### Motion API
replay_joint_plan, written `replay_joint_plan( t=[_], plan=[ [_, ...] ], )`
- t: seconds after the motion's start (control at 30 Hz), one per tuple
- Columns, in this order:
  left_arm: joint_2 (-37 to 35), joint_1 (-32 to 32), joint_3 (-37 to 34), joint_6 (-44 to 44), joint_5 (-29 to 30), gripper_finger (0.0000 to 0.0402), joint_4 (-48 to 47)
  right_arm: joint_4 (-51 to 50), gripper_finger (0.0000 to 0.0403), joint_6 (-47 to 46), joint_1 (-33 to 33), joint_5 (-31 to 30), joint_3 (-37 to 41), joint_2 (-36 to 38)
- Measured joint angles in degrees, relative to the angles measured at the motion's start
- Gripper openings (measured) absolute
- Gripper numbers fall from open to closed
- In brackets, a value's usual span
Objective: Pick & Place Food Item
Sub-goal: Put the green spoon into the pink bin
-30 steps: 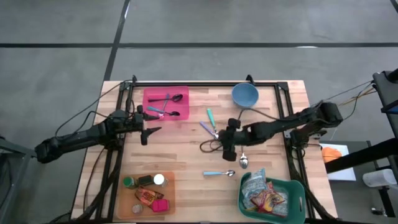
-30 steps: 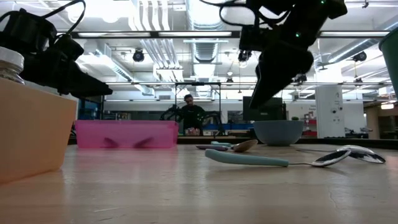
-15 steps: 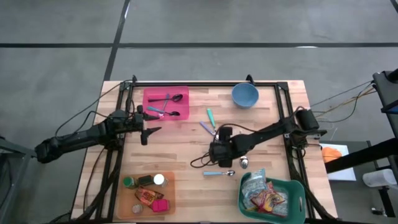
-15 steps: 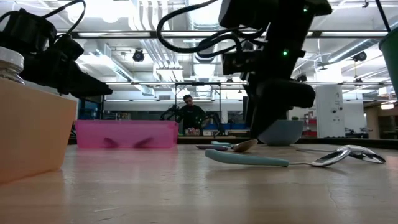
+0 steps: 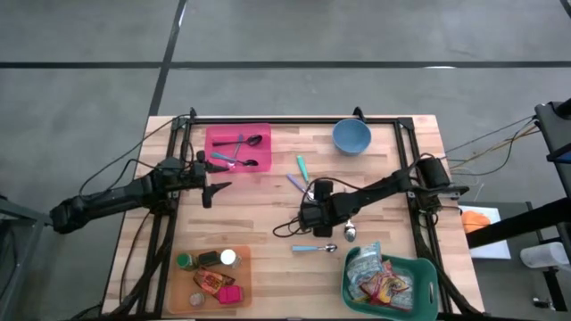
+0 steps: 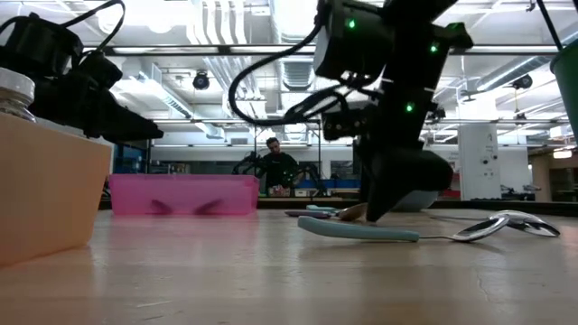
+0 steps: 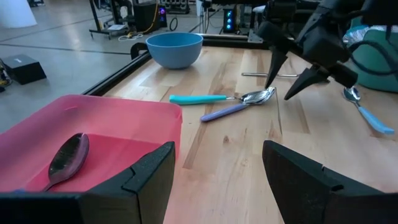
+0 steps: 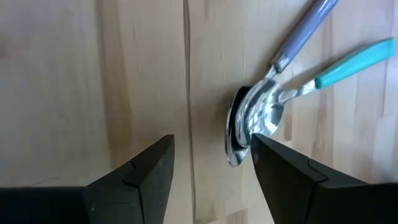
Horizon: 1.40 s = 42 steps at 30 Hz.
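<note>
Food packets lie in a green basket at the near right. My right gripper is far from them, at mid-table. It stands open and points steeply down, low over the wood. Just on its far side lie the bowls of two spoons, one with a purple handle and one with a teal handle. Whether the gripper's far finger touches them I cannot tell. My left gripper waits open at the table's left, beside a pink tray that holds spoons.
A tan tray at the near left holds small bottles and packets. A blue bowl stands at the far edge. A teal-handled spoon and a plain one lie near the basket. A person shows in the room behind.
My right gripper has come down toward the table, tipping to point more steeply down beside the two spoons. Its fingers have stayed open. The spoons have not moved.
</note>
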<state>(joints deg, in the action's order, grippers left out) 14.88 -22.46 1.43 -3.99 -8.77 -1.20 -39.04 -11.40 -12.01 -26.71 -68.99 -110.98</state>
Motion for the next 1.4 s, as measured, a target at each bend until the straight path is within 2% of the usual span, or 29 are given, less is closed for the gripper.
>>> replay_joint_plan(
  t=[0.7, 0.8, 1.17, 1.3, 1.4],
  plan=[
    [0.32, 0.00, 0.00, 0.02, 0.01, 0.0243, -0.01, 1.96, 0.0206, 1.58, 0.96, -1.07, 0.11, -0.88],
    [0.32, 0.02, 0.00, 0.02, 0.01, 0.0243, -0.01, 1.99, 0.0181, 1.56, 0.98, -1.97, 0.11, -0.88],
    [0.32, 0.02, 0.00, 0.02, 0.01, 0.0243, -0.01, 1.94, 0.0044, 1.55, 1.05, -1.98, 0.11, -0.83],
    [0.32, 0.00, 0.00, 0.02, -0.01, 0.0243, -0.01, 1.91, 0.0015, 1.49, 1.05, -1.96, 0.11, -0.77],
    [0.33, 0.01, 0.00, 0.02, 0.00, 0.0243, -0.01, 1.94, 0.0011, 1.41, 1.05, -1.96, 0.11, -0.74]
  ],
)
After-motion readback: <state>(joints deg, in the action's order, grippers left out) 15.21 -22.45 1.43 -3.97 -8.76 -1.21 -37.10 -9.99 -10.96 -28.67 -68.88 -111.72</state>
